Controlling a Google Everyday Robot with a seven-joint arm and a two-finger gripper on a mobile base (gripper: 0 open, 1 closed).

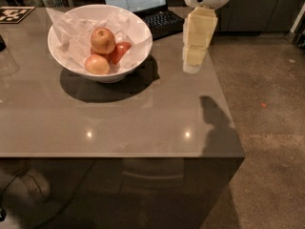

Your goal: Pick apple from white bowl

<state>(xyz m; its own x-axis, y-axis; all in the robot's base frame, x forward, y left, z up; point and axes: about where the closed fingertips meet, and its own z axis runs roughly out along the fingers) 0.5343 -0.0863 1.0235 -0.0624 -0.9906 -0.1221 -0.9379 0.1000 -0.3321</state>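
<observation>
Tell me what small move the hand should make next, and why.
Probably shift the hand sideways toward the white bowl. It hangs over the table's right part, apart from the bowl, while the apple sits highest in it, open from above.

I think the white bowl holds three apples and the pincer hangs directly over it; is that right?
Not quite: in the camera view the pincer hangs to the right of the bowl, over the table by the laptop, not over it. The bowl does hold three apples.
</observation>
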